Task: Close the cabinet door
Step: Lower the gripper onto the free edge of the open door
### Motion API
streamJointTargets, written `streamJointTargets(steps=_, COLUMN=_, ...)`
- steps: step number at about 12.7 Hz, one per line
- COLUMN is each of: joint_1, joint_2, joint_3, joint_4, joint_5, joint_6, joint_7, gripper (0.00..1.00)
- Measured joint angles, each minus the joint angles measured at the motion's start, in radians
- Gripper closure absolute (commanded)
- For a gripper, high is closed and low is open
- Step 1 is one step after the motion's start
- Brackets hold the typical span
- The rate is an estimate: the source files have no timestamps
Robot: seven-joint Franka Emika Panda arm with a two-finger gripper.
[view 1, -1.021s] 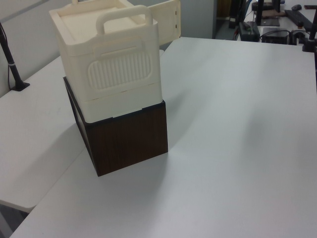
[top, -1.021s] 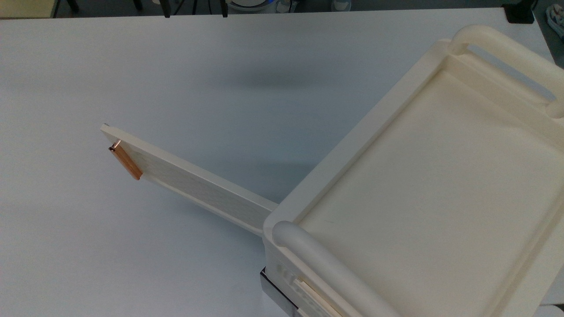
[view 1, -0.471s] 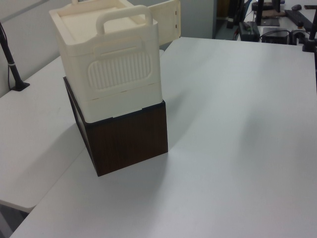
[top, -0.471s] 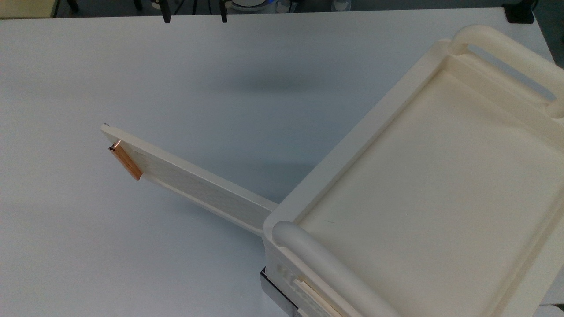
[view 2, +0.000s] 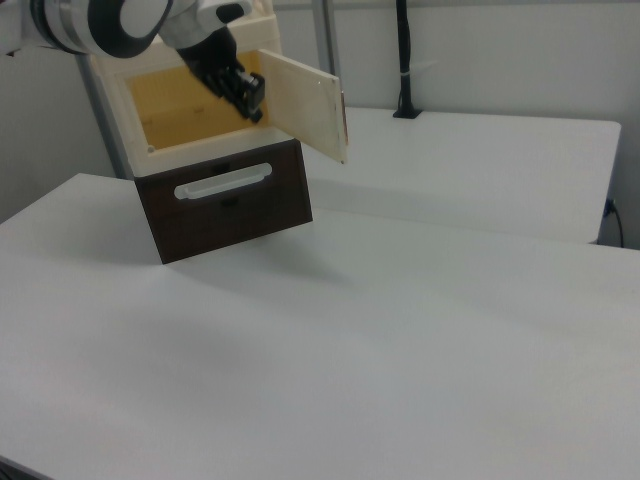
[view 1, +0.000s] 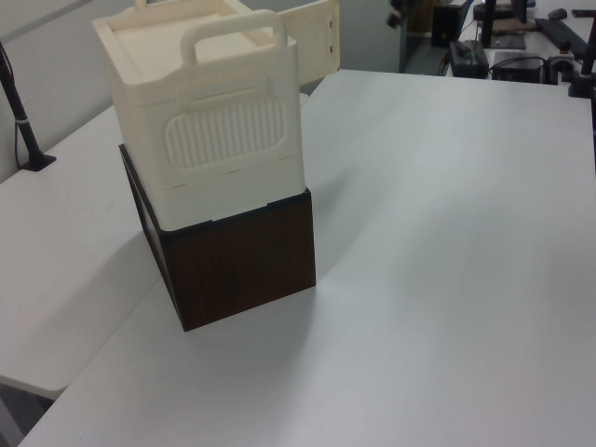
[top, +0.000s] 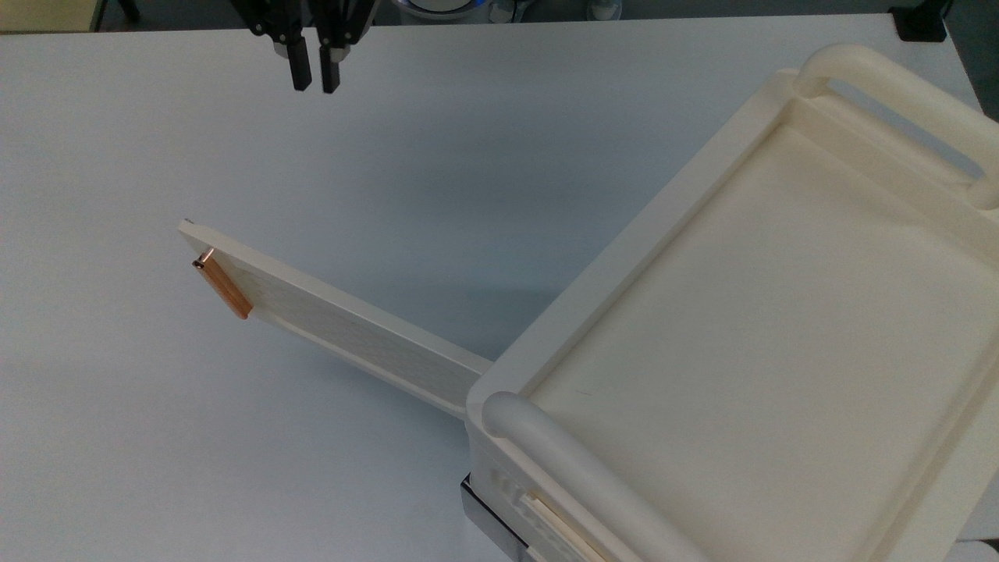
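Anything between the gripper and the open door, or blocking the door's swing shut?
Nothing visible. In the top view the gripper hangs over bare table, apart from the door, with only tabletop between them. The span between the door and the cabinet front looks clear as well.

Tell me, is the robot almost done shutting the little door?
Not yet. The long flat cream-white cabinet door with its copper-orange bar handle stands wide open, so nothing is done. The black end effector hangs near the top view's upper edge, apart from the door. Left: reaching the door and swinging it onto the large cream-white plastic cabinet.
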Motion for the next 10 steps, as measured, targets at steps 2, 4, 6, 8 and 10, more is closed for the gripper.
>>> streamJointTargets(steps=2, joint_1=0.001, joint_2=0.03, joint_3=0.0, joint_4=0.001, joint_5=0.0, joint_6=0.187, joint_7=0.171, gripper=1.0)
streamJointTargets(steps=4, joint_1=0.001, joint_2=0.067, joint_3=0.0, joint_4=0.019, joint_5=0.0, joint_6=0.309, joint_7=0.293, gripper=1.0)
streamJointTargets(steps=6, joint_1=0.0, joint_2=0.115, joint_3=0.0, joint_4=0.073, joint_5=0.0, joint_6=0.386, joint_7=0.379, gripper=1.0)
streamJointTargets(steps=8, joint_1=-0.001, joint_2=0.148, joint_3=0.0, joint_4=0.107, joint_5=0.0, joint_6=0.471, joint_7=0.416, gripper=1.0)
streamJointTargets(steps=10, joint_1=-0.003, joint_2=0.185, joint_3=0.0, joint_4=0.119, joint_5=0.0, joint_6=0.566, joint_7=0.441, gripper=1.0)
